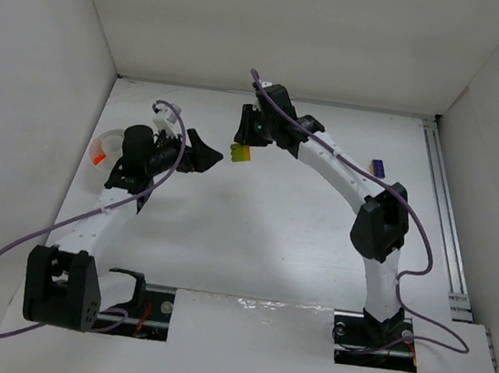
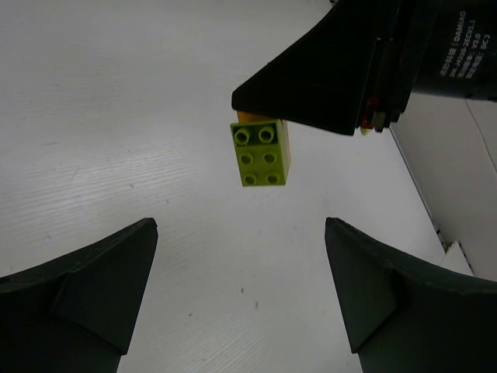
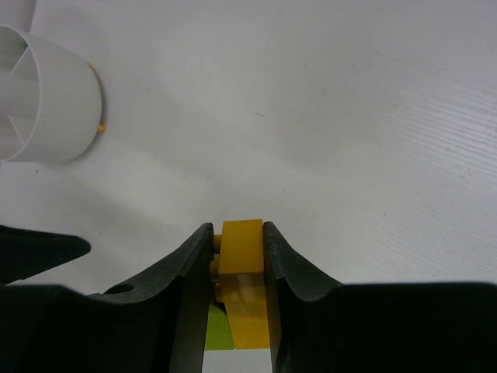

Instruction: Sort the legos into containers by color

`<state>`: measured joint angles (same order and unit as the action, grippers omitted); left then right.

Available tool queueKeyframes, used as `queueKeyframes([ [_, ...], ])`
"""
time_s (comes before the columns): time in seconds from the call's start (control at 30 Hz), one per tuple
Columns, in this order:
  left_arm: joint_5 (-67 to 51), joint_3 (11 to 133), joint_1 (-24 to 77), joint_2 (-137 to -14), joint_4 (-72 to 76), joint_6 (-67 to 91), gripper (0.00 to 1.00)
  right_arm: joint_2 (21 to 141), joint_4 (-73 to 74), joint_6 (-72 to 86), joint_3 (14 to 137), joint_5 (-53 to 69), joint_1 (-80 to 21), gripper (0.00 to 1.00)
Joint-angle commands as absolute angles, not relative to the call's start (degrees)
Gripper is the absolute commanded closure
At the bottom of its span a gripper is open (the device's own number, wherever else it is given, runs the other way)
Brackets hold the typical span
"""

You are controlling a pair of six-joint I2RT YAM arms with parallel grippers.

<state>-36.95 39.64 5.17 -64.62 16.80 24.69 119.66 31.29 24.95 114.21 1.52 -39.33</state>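
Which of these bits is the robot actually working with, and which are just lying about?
In the job: yellow plastic brick with lime plastic brick stuck on, clamped in right gripper; purple-blue plastic brick; round white plastic bowl.
Just there: metal rail at the table's right edge; purple cables.

The joined yellow brick (image 3: 242,260) and lime brick (image 2: 261,155) sit pinched in the right end effector (image 3: 237,235).
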Motion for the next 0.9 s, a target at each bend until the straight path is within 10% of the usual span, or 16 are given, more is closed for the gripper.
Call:
queueKeyframes([
  [0.0, -35.24, 44.03, 6.41, -67.22, 22.32, 26.63, 0.14, 119.09, 29.00, 27.42, 117.95, 1.23, -40.69, 1.00],
  [0.87, -35.77, 49.83, 10.72, -75.50, 24.17, 23.82, 0.37, 119.09, 30.59, 26.89, 120.15, 5.63, -42.36, 1.00],
])
